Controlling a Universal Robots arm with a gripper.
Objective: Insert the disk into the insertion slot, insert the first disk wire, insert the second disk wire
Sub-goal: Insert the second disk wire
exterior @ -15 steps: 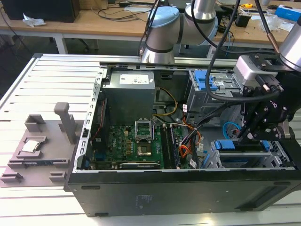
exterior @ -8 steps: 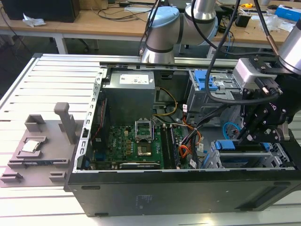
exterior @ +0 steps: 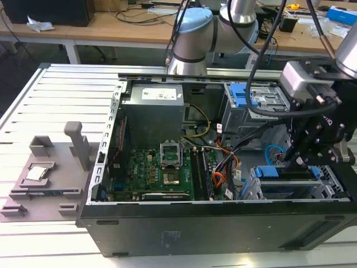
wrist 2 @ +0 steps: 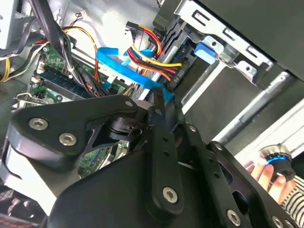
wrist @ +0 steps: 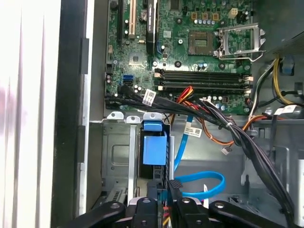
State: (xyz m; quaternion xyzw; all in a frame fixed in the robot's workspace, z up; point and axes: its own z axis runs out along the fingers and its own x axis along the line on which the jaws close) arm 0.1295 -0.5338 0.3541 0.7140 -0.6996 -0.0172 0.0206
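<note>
Hand (exterior: 295,159) just above disk (exterior: 266,172)

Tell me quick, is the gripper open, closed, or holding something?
Gripper: shut on the blue cable's black connector, low beside the drive cage.

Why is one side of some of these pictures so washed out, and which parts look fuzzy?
In the first wrist view, the slatted white table beside the computer case blows out to near-white glare. In the second wrist view, the gripper sits so close that its black links look soft, and bright light whitens the metal behind the blue cable.
</note>
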